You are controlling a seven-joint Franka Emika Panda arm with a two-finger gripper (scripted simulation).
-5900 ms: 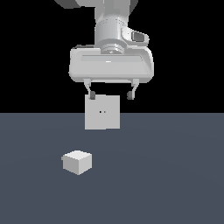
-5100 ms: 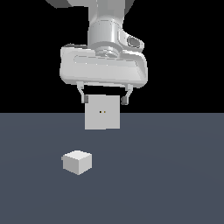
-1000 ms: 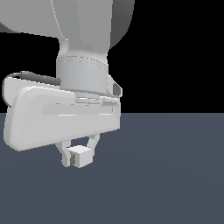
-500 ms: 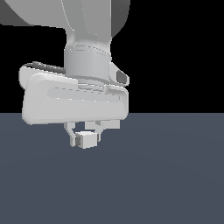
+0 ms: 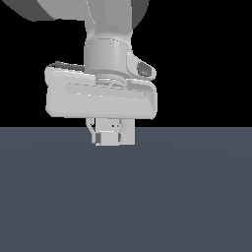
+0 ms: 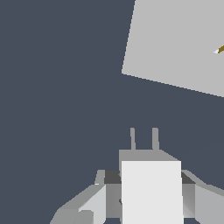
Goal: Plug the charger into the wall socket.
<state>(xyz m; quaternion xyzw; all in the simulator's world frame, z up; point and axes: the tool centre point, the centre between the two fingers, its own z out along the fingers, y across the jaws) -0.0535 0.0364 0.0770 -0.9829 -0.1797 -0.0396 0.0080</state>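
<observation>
White charger (image 6: 151,188) — dark grey floor (image 5: 126,197)

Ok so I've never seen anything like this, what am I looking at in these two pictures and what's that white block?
It's a simulated robot arm. One picture looks at it from outside; the other comes from a camera on its wrist. The gripper, the arm's two-fingered hand, is shut on the charger, a small white block whose two prongs point away from the wrist camera. The flat white plate is the wall socket, set apart from the prongs. From outside, the arm partly hides it. Below is a plain dark floor.
</observation>
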